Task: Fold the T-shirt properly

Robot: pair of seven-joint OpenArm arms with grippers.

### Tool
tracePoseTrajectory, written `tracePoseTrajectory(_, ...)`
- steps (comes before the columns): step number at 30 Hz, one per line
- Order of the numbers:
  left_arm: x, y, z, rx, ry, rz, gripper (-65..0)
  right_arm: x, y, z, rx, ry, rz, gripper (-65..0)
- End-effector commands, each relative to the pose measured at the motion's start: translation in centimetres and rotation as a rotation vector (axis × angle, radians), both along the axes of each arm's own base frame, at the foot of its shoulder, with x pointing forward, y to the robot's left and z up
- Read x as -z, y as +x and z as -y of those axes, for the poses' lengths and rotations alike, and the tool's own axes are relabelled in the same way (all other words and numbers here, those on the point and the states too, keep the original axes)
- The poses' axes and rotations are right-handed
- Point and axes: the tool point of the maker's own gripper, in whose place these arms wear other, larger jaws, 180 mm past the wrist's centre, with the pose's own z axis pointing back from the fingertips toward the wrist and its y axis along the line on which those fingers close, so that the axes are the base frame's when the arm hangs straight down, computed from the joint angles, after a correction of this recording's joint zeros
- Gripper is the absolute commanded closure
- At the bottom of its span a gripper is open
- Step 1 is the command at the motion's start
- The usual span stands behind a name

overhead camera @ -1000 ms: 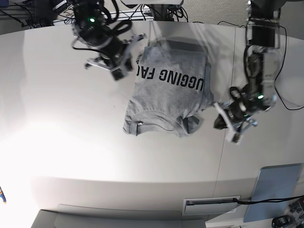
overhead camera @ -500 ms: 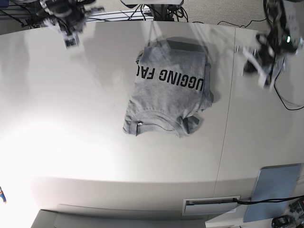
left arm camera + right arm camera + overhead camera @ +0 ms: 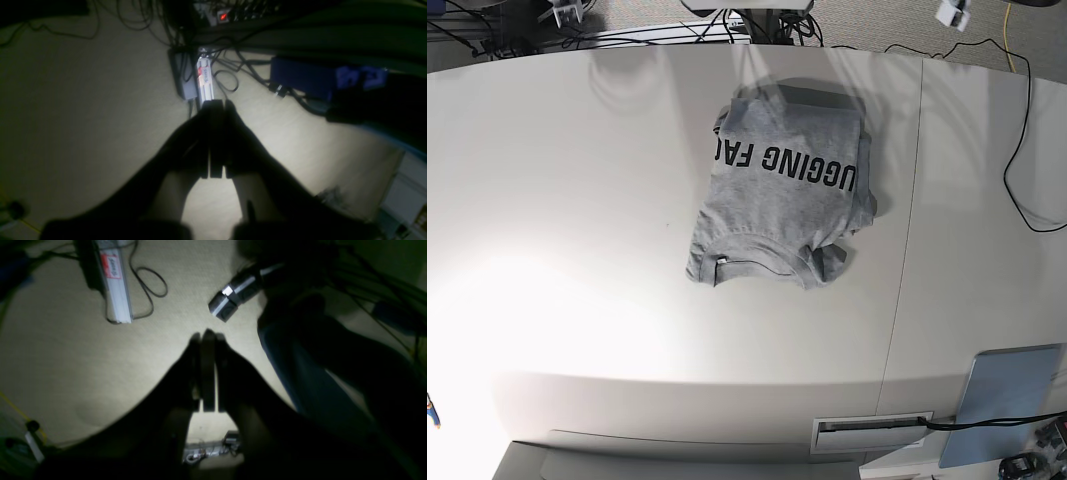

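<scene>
The heather-grey T-shirt (image 3: 782,190) lies folded on the white table (image 3: 557,220), lettering up, collar toward the near edge. It is hidden from both wrist views. My left gripper (image 3: 215,104) is shut and empty, a dark silhouette over the floor behind the table. My right gripper (image 3: 206,335) is also shut and empty over the floor. In the base view only a white bit of the left arm (image 3: 953,12) and a bit of the right arm (image 3: 570,10) show at the top edge, far from the shirt.
A flat blue-grey panel (image 3: 1009,400) lies at the table's near right corner beside a slot (image 3: 872,431). A black cable (image 3: 1023,150) runs down the right side. A power strip (image 3: 205,83) and cables lie on the floor; the strip also shows in the right wrist view (image 3: 115,290).
Both arms have pulled back from beside the shirt, up past the table's far edge and almost out of the base view. The shirt has not moved.
</scene>
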Motion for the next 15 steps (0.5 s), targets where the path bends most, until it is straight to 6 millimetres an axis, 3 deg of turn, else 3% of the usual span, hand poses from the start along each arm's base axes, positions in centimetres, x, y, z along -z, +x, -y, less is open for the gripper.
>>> tracePoseTrajectory(1, 0.8, -0.9, 0.0, -0.016, -0.007, -0.019, 0.0, 1.2, -0.6, 0.7, 0.007, -0.015, -0.016, 0.0)
tracePoseTrajectory(5, 5.8, -2.4, 0.7, -0.106, -0.031, -0.124, -0.4, 7.8, -2.9, 2.5, 0.074, -0.021, -0.127, 0.0)
tracePoseTrajectory(8, 8.7, -2.4, 1.7, -0.182, -0.074, -0.188, -9.9, 12.1, -3.6, 3.3, 0.115, 0.017, -0.179, 0.0)
tracePoseTrajectory(10, 10.2, -1.5, 2.0, -0.236, -0.097, -0.201, -14.3, 14.3, -3.5, 3.8, 0.142, 0.045, -0.181, 0.0)
tracePoseTrajectory(15, 13.7, 0.3, 2.1, -0.263, -0.046, -0.254, -14.7, 17.6, -0.5, 4.8, 0.188, 0.120, -0.094, 0.0)
